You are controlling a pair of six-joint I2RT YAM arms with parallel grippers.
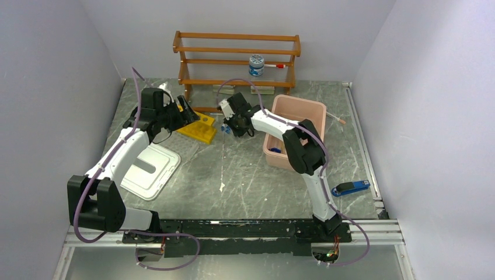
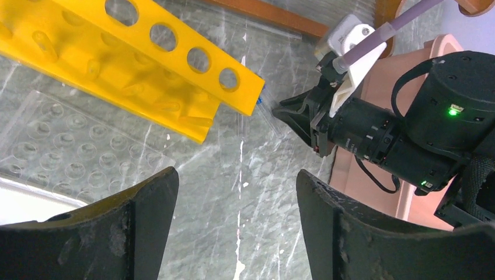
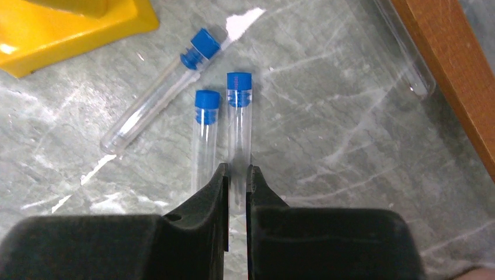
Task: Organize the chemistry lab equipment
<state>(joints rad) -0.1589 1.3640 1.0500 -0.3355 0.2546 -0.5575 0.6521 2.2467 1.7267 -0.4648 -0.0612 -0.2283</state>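
Note:
The yellow test-tube rack (image 1: 197,127) lies on the table left of centre, and its row of holes shows in the left wrist view (image 2: 134,70). My right gripper (image 3: 237,172) is shut on a clear blue-capped tube (image 3: 239,116), just right of the rack (image 3: 58,29). Two more blue-capped tubes lie on the table beside it, one parallel (image 3: 204,134) and one slanted (image 3: 157,105). My left gripper (image 2: 236,181) is open and empty, above the rack. From above, the left gripper (image 1: 185,115) is over the rack and the right gripper (image 1: 229,129) is right of it. Clamps are out of view.
A wooden shelf (image 1: 236,58) at the back holds a white-lidded jar (image 1: 256,65). A pink bin (image 1: 295,128) stands under the right arm. A white lid (image 1: 149,166) and a clear dimpled tray (image 2: 64,140) lie at left. A blue-and-black stapler-like tool (image 1: 351,188) lies at right.

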